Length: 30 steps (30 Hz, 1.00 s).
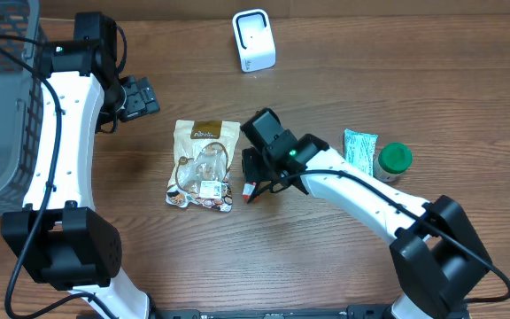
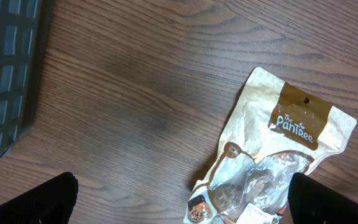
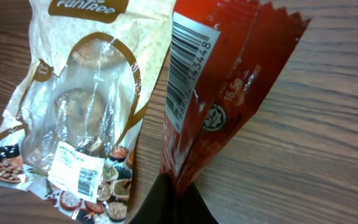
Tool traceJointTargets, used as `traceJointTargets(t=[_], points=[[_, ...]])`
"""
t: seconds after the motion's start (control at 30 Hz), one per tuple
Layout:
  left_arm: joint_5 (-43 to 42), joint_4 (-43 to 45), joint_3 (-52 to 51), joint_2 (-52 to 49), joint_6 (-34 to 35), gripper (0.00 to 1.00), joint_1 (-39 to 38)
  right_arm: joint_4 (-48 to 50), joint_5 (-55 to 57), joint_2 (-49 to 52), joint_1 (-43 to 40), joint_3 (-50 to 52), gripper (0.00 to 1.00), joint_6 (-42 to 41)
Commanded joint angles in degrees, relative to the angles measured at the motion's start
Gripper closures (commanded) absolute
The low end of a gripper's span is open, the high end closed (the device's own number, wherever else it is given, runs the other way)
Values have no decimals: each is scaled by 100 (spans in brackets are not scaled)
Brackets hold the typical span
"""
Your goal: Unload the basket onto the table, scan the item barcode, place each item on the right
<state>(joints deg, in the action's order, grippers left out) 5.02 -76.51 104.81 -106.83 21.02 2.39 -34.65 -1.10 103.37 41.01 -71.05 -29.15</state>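
One thin-corner pinch by the right gripper (image 3: 173, 202) may let the red packet (image 3: 229, 87) twist, barcode (image 3: 188, 68) missing the scanner (image 1: 254, 40) near the table's far edge; left gripper (image 1: 140, 97) jaws spread.

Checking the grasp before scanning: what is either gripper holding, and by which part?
The right gripper pinches the red packet by one end; the left gripper holds nothing.

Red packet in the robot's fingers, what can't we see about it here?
- Right wrist: the red packet runs off the top edge; its small print is blurred.
- Overhead: the right arm covers nearly all of it; only a red corner shows.
- Right wrist: the right fingers are cut off by the bottom edge.
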Motion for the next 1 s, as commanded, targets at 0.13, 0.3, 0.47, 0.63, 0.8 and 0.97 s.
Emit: traceJointTargets(t=[0.13,0.3,0.47,0.63,0.8,0.97], points=[[50,7,55,0,-4,0,24,584,20,26,11,352,96,291],[50,7,55,0,-4,0,24,741,170,26,11,514,96,286],[50,7,55,0,-4,0,24,944,170,26,11,691,96,286],[50,7,55,0,-4,0,24,960,170,26,11,715,96,289],[50,7,55,0,-4,0,24,966,260,26,11,715,96,382],[50,7,55,2,-4,0,24,973,299,26,11,715,96,415]])
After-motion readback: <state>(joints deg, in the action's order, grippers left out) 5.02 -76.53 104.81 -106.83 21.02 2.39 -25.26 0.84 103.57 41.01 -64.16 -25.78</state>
